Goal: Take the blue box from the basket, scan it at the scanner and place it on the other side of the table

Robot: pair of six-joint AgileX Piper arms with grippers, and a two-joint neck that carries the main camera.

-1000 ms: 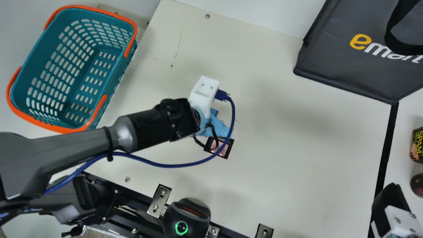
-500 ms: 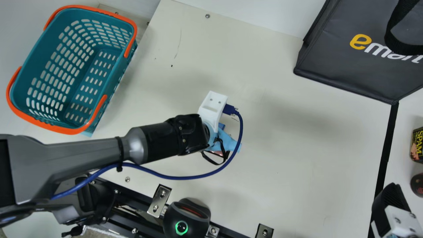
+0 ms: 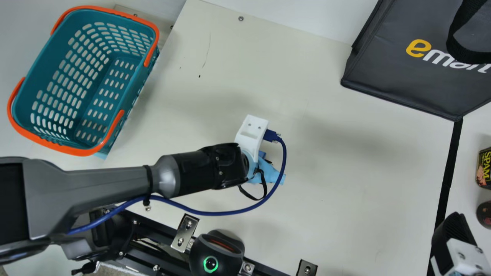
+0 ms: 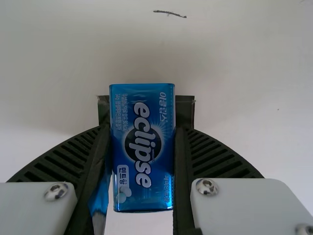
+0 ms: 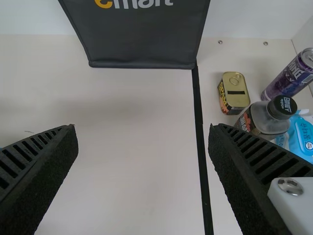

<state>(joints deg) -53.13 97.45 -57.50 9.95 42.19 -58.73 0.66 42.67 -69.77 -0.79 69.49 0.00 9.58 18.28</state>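
Holding blue box in left tool.

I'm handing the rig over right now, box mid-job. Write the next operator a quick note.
Left gripper: shut on the blue box, out over the table.
Right gripper: open, nothing between its fingers, by the black line.
Basket: at the main view's left, nothing seen inside.
Done: box picked and out of the basket.
Unclear: whether it has been scanned. The device with the green ring looks like the scanner; the box isn't at it.
Left: scan if needed, then set it on the other side, probably on the open table short of the black line.
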